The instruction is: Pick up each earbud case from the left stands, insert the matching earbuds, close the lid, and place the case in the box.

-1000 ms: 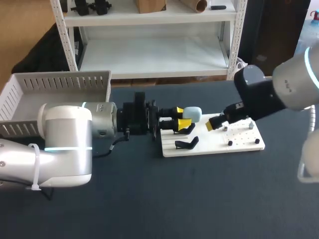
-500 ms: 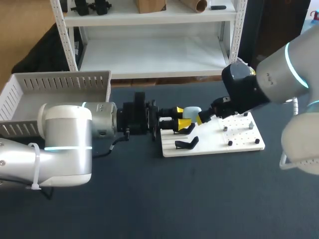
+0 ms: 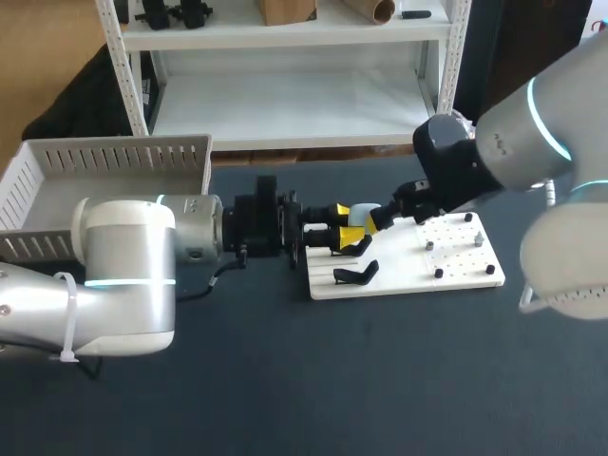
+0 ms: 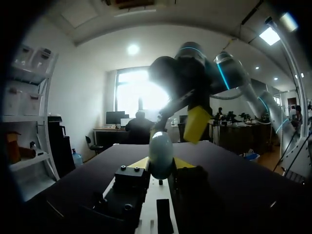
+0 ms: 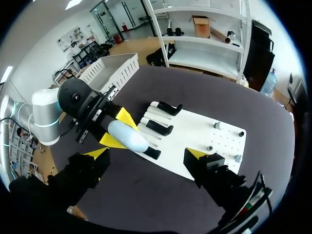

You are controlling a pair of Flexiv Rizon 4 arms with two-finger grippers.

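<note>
A pale blue earbud case (image 3: 367, 215) is held over the left end of the white board (image 3: 456, 266), and my left gripper (image 3: 348, 225) is shut on it from two sides. In the left wrist view the case (image 4: 161, 153) stands upright between the yellow tips. My right gripper (image 3: 384, 220) sits just right of the case, open and empty. From the right wrist view the case (image 5: 127, 137) lies below, between my right gripper's (image 5: 146, 153) wide-spread fingers without touching them. Three black stands (image 5: 165, 108) remain on the board.
Small pegs and dark earbud pieces (image 3: 438, 273) dot the board's right half. One black stand (image 3: 355, 275) sits at the board's front left. The white slatted box (image 3: 104, 176) stands at the table's far left, behind my left arm.
My right arm has swung left from over the board's right half to right beside the case. The left arm and the case have stayed in place.
</note>
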